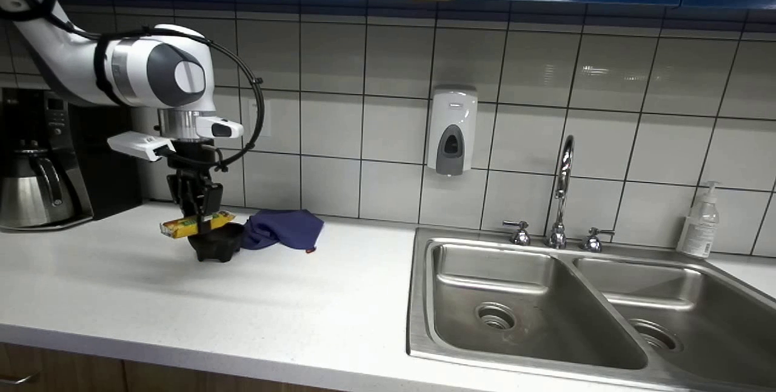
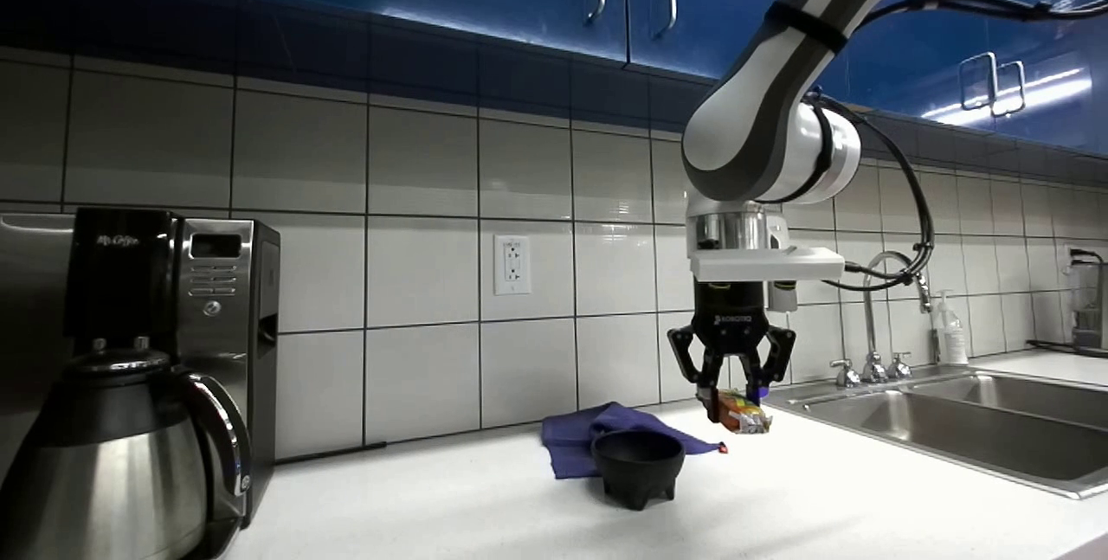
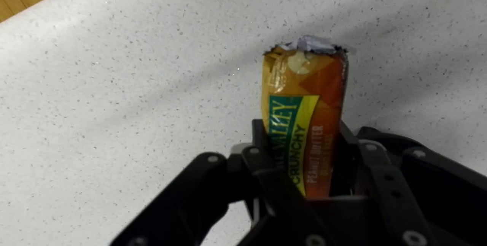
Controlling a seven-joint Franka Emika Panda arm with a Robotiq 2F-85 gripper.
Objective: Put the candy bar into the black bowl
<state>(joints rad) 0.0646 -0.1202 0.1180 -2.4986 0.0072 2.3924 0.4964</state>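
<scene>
While the claw (image 2: pixel 734 406) grips the bar (image 2: pixel 746 418) above the counter (image 2: pixel 415 508) in an exterior view, the bowl (image 2: pixel 638 463) stands apart to the left, the cloth (image 2: pixel 569 446) on its far side and the coffee maker (image 2: pixel 121 283) farther left. In an exterior view, the bar partly hides the bowl, with the sink (image 1: pixel 418 295) well to the right. In the wrist view, the bar, lettered PEANUT BUTTER, sits between the fingers (image 3: pixel 258 132).
</scene>
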